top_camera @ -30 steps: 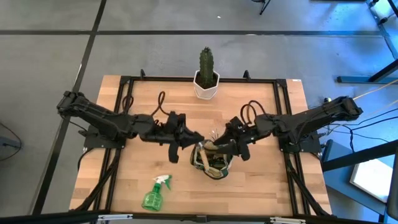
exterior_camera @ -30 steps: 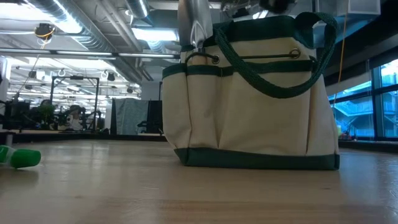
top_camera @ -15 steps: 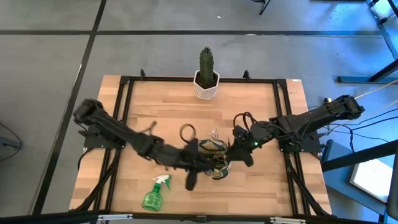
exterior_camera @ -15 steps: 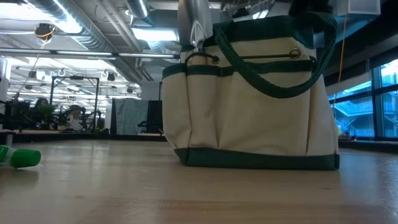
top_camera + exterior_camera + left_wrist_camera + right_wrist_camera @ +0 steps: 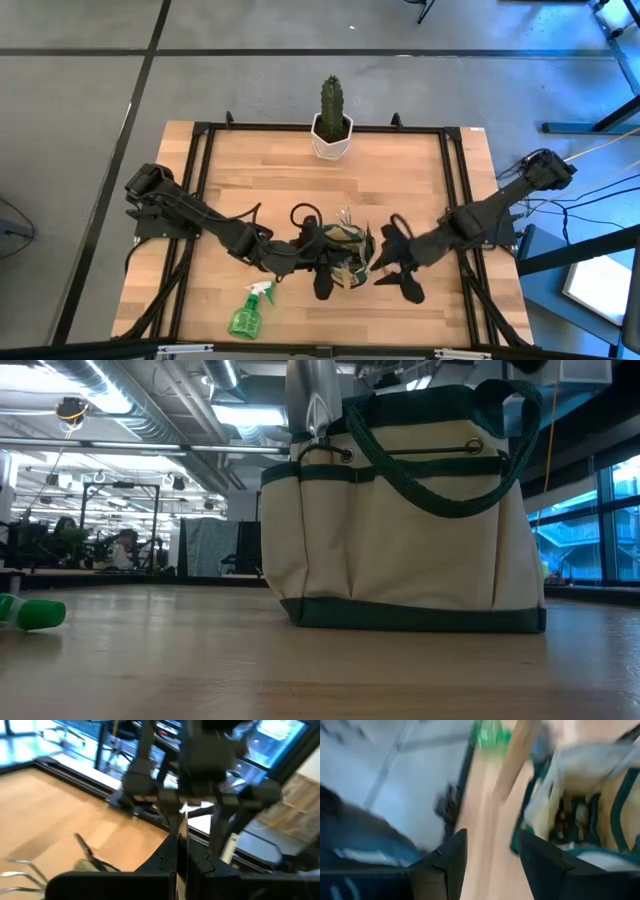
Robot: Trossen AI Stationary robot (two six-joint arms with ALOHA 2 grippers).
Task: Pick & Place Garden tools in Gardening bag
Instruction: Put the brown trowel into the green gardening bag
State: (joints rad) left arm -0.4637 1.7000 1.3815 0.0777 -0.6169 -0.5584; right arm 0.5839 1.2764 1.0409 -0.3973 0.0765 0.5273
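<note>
The gardening bag (image 5: 346,254), tan with green trim, stands upright at the table's middle. Wooden-handled tools lie inside it, and a silver trowel blade (image 5: 310,395) sticks up from a side pocket. A green spray bottle (image 5: 248,310) lies on its side near the front edge. My left gripper (image 5: 322,272) is shut on a thin wooden-handled tool, at the bag's near left corner. My right gripper (image 5: 386,266) is open with nothing in its jaws (image 5: 490,855), just to the right of the bag (image 5: 580,805). My left gripper stands level at the bag's near left corner; I cannot tell whether it touches the bag.
A green cactus in a white pot (image 5: 332,120) stands at the table's far edge. Fork tines (image 5: 20,870) stick out of the bag beside my left gripper. Bare wood lies to the left, right and front of the bag.
My left gripper has swung from the bag's far left toward the near edge and sunk a little, ending at the bag's near left corner. My right gripper has drawn back from above the bag toward the near right and has turned. The bag and bottle have stayed put.
</note>
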